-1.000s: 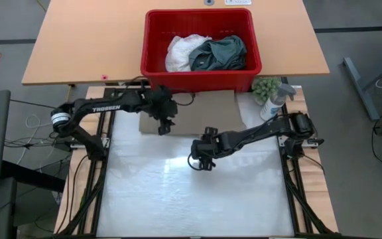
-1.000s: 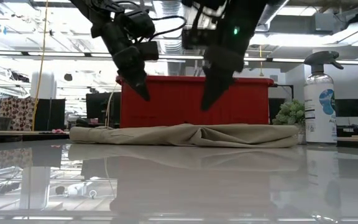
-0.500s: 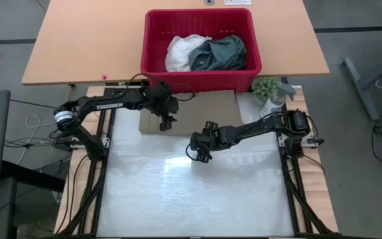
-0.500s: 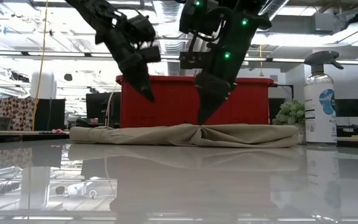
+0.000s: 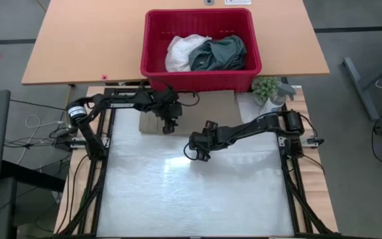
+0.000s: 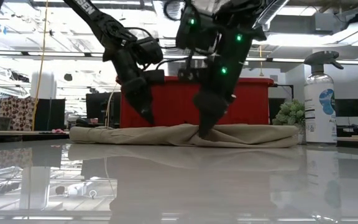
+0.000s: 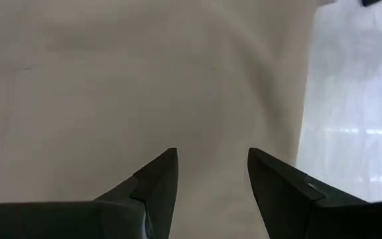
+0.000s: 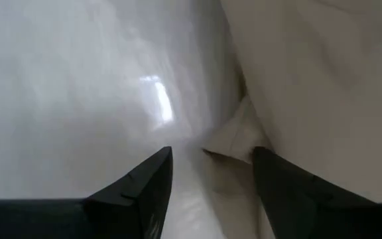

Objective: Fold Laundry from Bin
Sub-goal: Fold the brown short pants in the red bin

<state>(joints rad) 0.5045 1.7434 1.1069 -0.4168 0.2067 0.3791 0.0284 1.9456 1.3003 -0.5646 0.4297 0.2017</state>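
The beige-khaki garment [image 5: 204,109] lies folded in a flat strip along the table's far edge, in front of the red bin [image 5: 197,74]; it also shows in the low view [image 6: 253,135]. The white garment [image 5: 181,52] and the dark teal one [image 5: 221,53] lie in the bin. My left gripper [image 5: 170,126] is open, pointing down a little above the strip's left part [image 7: 144,86]. My right gripper [image 5: 197,151] is open and low over the table, its fingers at the strip's near edge [image 8: 241,136], about mid-length.
A spray bottle [image 5: 278,99] and a small green plant [image 5: 266,87] stand at the far right corner, right of the beige strip. The bin stands on a wooden table [image 5: 85,46] beyond the white work surface [image 5: 191,192], which lies bare toward the near edge.
Both grippers have come down toward the beige garment. My left gripper has dropped close over its left part. My right gripper has gone toward the far edge and down to the strip's near edge. The garment has stayed where it was.
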